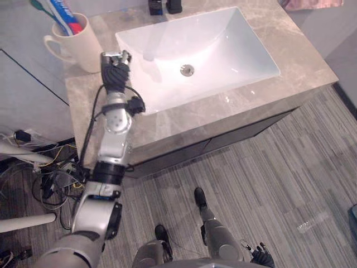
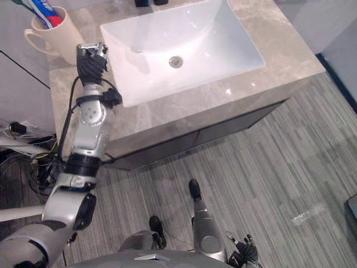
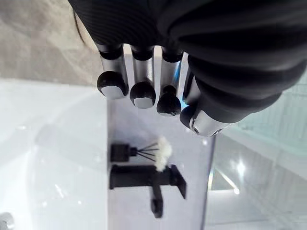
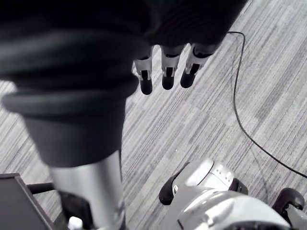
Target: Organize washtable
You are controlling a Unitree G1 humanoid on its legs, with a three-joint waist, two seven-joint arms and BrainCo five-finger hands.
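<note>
L hand at the sink's left rim, beside the cup, nothing held

Cup (image 1: 78, 44) w/ toothpaste tube (image 1: 66, 14) and brush stands upright on the counter (image 1: 301, 61) just left of the sink (image 1: 223, 50), toward its back corner. That looks like its tidy spot, clear of the basin. L hand (image 1: 115, 70) hovers btwn cup and sink rim, fingers (image 3: 112, 84) curled in loosely w/ nothing in them. My guess: it's either lining up on the cup or done w/ it. Black faucet (image 3: 144, 175) sits behind the sink, drain (image 1: 187, 70) at its centre, basin bare. Pink cloth (image 1: 312, 3) lies past the sink's back-right corner, prob next to sort. R hand (image 4: 165, 72) hangs far below the sink over the floor, fingers slack, idle.
</note>
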